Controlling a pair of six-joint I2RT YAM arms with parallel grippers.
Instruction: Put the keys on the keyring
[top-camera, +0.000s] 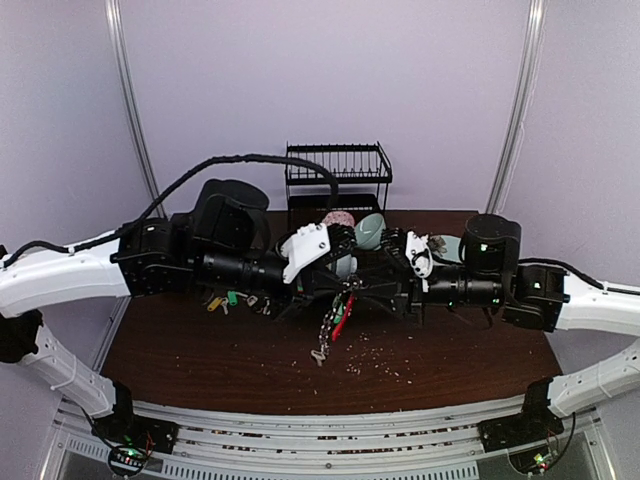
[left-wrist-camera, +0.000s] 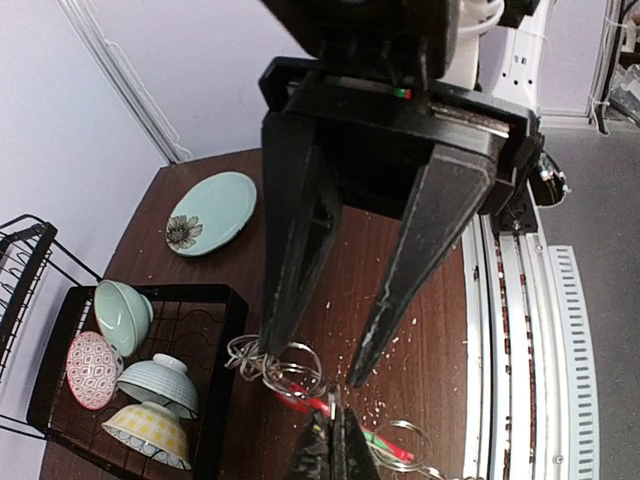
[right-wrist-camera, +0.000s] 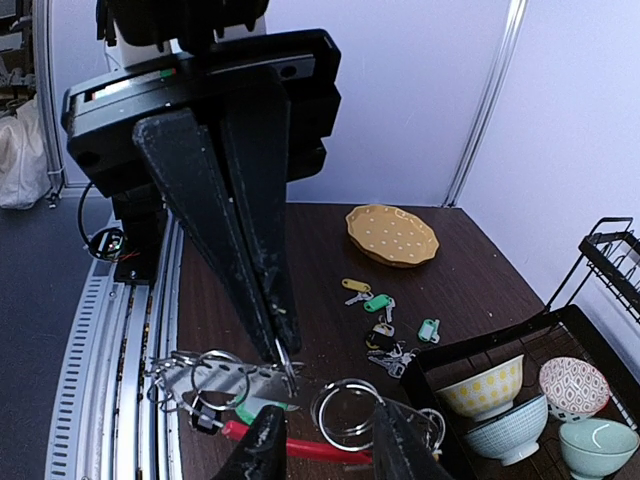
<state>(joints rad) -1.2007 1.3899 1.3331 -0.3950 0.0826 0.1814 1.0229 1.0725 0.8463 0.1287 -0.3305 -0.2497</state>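
The keyring (top-camera: 335, 322) hangs above the table between both arms, its red sleeve (left-wrist-camera: 305, 403) and a bunch of silver split rings showing. My left gripper (left-wrist-camera: 335, 410) is shut on a thin silver ring of that bunch. My right gripper (right-wrist-camera: 327, 412) stands open just opposite, with the red sleeve (right-wrist-camera: 300, 447) and a split ring between its fingers, neither pinched. Several loose keys (right-wrist-camera: 378, 303) with yellow, green and teal tags lie on the table to the left, apart from both grippers.
A black tray (left-wrist-camera: 215, 300) at the back holds several bowls. Behind it stands a wire dish rack (top-camera: 338, 170). A teal plate (left-wrist-camera: 211, 211) lies on the right, a yellow plate (right-wrist-camera: 392, 234) on the left. Crumbs dot the wood.
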